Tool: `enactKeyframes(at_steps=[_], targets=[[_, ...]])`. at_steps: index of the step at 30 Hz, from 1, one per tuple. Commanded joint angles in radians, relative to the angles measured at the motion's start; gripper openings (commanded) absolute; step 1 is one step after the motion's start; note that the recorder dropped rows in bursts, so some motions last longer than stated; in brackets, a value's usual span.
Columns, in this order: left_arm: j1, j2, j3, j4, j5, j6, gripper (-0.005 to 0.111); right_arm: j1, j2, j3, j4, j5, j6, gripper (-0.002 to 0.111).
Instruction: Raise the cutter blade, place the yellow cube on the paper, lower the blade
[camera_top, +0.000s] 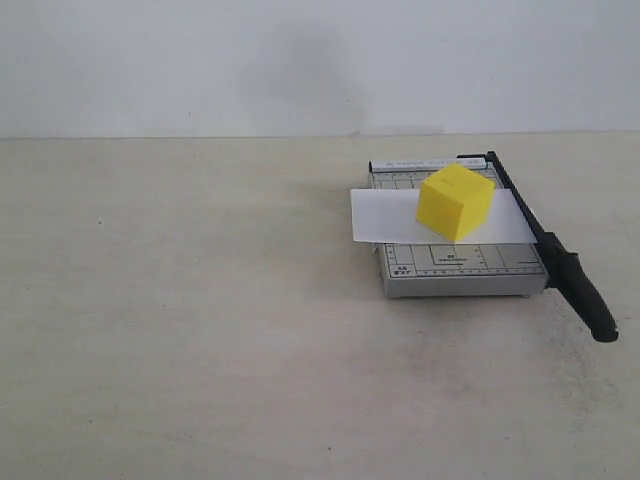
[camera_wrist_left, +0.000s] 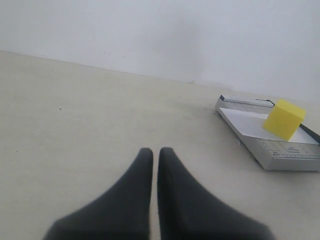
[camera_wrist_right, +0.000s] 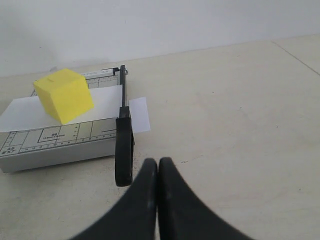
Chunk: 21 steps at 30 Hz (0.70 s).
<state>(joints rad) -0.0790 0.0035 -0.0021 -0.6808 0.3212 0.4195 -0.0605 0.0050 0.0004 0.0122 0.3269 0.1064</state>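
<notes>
Yellow cube (camera_top: 455, 203) sat on the paper (camera_top: 385, 215), cutter blade (camera_top: 575, 280) lowered; your left pincer (camera_wrist_left: 155, 152) and right pincer (camera_wrist_right: 158, 162), clenched empty, needed only avoid the handle.

Yellow cube (camera_wrist_right: 64, 95) on paper (camera_wrist_right: 22, 114); cutter blade (camera_wrist_right: 124, 150) down; jaws pressed together.

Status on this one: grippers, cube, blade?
Left gripper shut, empty; right gripper shut, empty. Yellow cube sits on the paper. Cutter blade down across the paper. No obstruction seen.
</notes>
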Motion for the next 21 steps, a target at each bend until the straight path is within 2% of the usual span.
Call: enactKeyframes(at_steps=[1,9,11,14,15,17,19,21], targets=[[0.003,-0.004,0.002,-0.010,-0.010,0.001,0.005,-0.008,-0.005,0.000,0.005,-0.004,-0.003,0.000],[0.006,-0.004,0.002,0.006,-0.016,0.001,0.005,-0.008,-0.005,0.000,0.005,-0.005,-0.003,0.000],[0.020,-0.004,0.002,0.108,-0.079,-0.044,0.005,-0.008,-0.005,0.000,0.005,-0.005,-0.003,0.000],[0.066,-0.004,-0.003,0.366,-0.165,-0.205,0.005,-0.008,-0.005,0.000,0.005,-0.005,-0.003,0.000],[0.085,-0.004,0.002,0.400,-0.167,-0.251,0.005,-0.008,-0.005,0.000,0.005,-0.005,-0.003,0.000],[0.117,-0.004,0.002,0.420,-0.144,-0.372,0.005,-0.008,-0.005,0.000,0.005,-0.005,-0.003,0.000],[0.133,-0.004,0.002,0.459,0.018,-0.432,0.005,-0.008,-0.005,0.000,0.005,-0.005,-0.003,0.000],[0.136,-0.004,0.002,0.519,0.042,-0.386,0.005,-0.008,-0.005,0.000,0.005,-0.005,-0.003,0.000]])
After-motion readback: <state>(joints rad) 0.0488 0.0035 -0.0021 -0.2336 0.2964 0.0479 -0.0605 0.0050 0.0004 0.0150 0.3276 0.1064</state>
